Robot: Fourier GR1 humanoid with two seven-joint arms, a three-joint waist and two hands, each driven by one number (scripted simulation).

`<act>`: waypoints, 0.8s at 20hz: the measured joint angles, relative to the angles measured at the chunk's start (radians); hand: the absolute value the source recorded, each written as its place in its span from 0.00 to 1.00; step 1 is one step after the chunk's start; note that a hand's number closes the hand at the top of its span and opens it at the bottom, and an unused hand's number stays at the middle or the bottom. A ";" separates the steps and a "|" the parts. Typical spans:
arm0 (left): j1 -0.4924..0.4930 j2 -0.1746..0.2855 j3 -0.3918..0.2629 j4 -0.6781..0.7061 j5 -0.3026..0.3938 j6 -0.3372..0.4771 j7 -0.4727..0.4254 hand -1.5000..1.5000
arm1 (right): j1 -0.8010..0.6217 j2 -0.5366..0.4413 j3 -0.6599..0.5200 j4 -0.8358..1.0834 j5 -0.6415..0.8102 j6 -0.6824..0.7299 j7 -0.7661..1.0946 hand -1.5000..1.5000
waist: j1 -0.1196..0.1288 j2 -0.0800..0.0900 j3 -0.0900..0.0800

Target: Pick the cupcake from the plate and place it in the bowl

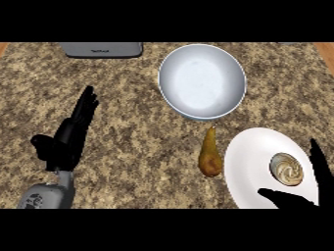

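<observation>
Cupcake (287,169) sits on the plate (252,162), right of its middle, at the near right of the counter (133,147), and the main hazard noted is a shove instead of a grasp: if the right hand (333,193), open at the lower right corner and holding nothing, closes unevenly, whichever side arrives first could push the cake across the plate, and a pinch taken on the soft top could crush or tip it. Thumb (281,197) lies over the plate's near rim and could drag the plate as it closes. Position relative to the hand: fingers (321,164) stand straight just beside the cupcake's right side and the thumb is on its near side, so the cake lies in the open gap between them; no contact is visible. Pear (210,158) lies on the counter just beside the plate's left edge, stem pointing toward the bowl (198,81), near the line from plate to bowl; a low carry could knock it, or a shifted plate could roll it. Left hand (68,135) rests open at the left, fingers up, well apart from the work. Bowl stands farther back, nothing showing in it; a release over its rim rather than its middle could let the cake fall outside. Grey object (102,49) at the far edge plays no part
</observation>
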 measured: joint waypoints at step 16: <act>-0.018 -0.014 0.033 0.014 -0.020 -0.032 0.007 0.50 | -0.073 -0.041 0.055 0.197 0.166 0.016 -0.101 1.00 | 0.000 -0.004 -0.007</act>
